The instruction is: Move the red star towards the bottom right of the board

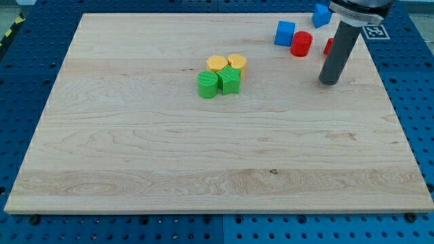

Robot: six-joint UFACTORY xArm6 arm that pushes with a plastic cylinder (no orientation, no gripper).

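Observation:
The red star (pixel 327 47) is mostly hidden behind my rod near the view's top right; only a small red edge shows. My tip (pixel 329 82) rests on the board just below the star, towards the view's bottom. A red cylinder (pixel 301 43) and a blue cube (pixel 284 32) lie to the left of the rod. Another blue block (pixel 320 15) lies at the top edge, shape unclear.
A cluster sits in the middle of the board's upper half: a yellow hexagon-like block (pixel 216 64), a yellow block (pixel 237 62), a green cylinder (pixel 207 85) and a green block (pixel 230 80). The wooden board (pixel 203 169) rests on a blue perforated table.

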